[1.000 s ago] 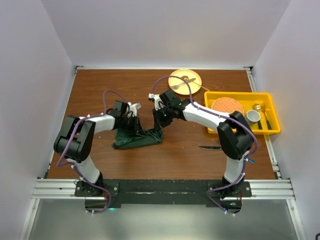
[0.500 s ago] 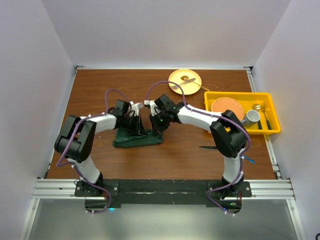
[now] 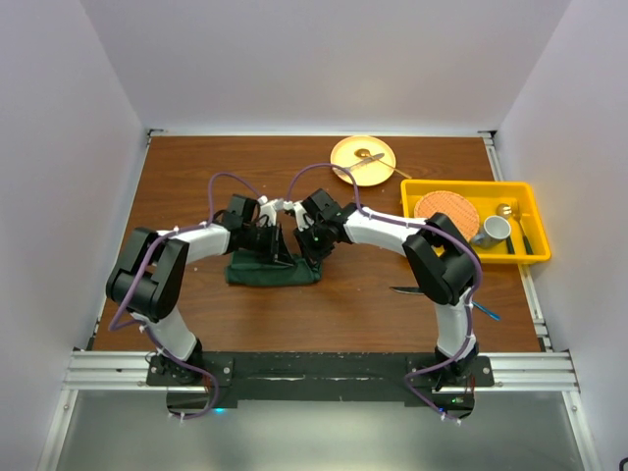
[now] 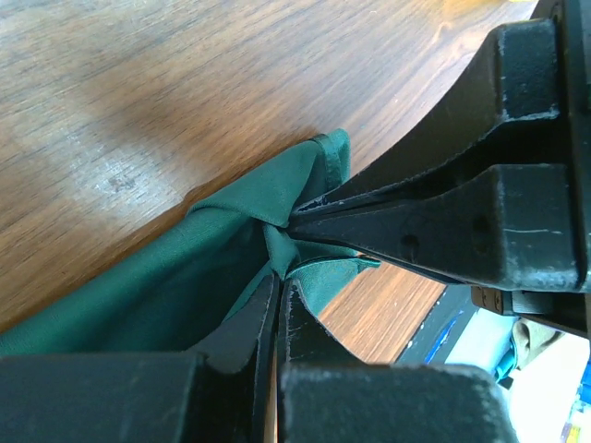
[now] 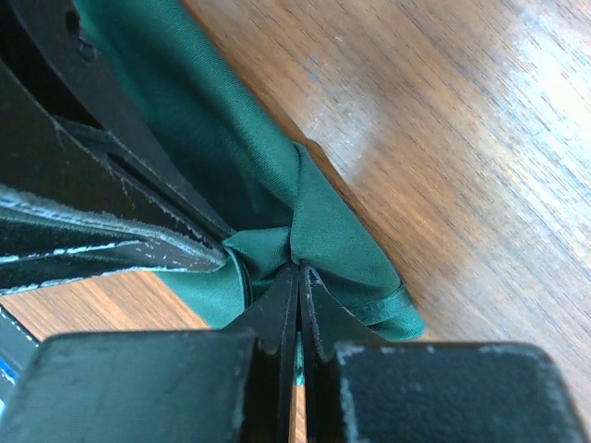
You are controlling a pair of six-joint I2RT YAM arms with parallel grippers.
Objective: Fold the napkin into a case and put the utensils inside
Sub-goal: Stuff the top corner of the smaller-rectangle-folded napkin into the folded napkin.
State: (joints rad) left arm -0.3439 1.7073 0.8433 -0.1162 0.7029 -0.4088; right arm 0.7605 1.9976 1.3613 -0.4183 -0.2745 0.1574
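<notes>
Two arms reach inward over a brown wooden table (image 3: 196,177), which is closed in by plain pale walls at the back and on both sides. A metal rail (image 3: 324,365) runs along the near edge, where the arm bases are bolted.

At the far side of the table sits a round yellow plate (image 3: 345,149) with a bare metal utensil lying across it. To its right stands a yellow tray (image 3: 471,184) holding a round orange disc (image 3: 446,208), a pale cup (image 3: 496,229) and some metal cutlery.

The napkin (image 3: 270,273), dark green, lies left of the table's middle as a low, long, bunched heap, and both arms meet over its far edge. The knife (image 3: 412,290) rests on the wood to the right of the cloth, partly hidden under the right arm's elbow. A bit of the blue fork (image 3: 488,314) shows near the table's right edge, beside that arm's lower link. Both utensils lie well apart from the cloth.

The left claw (image 4: 279,288) is closed, its two black fingers pressed together on a gathered fold of green cloth. The right claw (image 5: 297,273) is likewise clamped tight on the same gathered fold, coming at it from the opposite side. In both wrist views the two sets of tips sit just beside each other, nearly touching. The cloth puckers into a small knot between them and fans out from it towards the table.
</notes>
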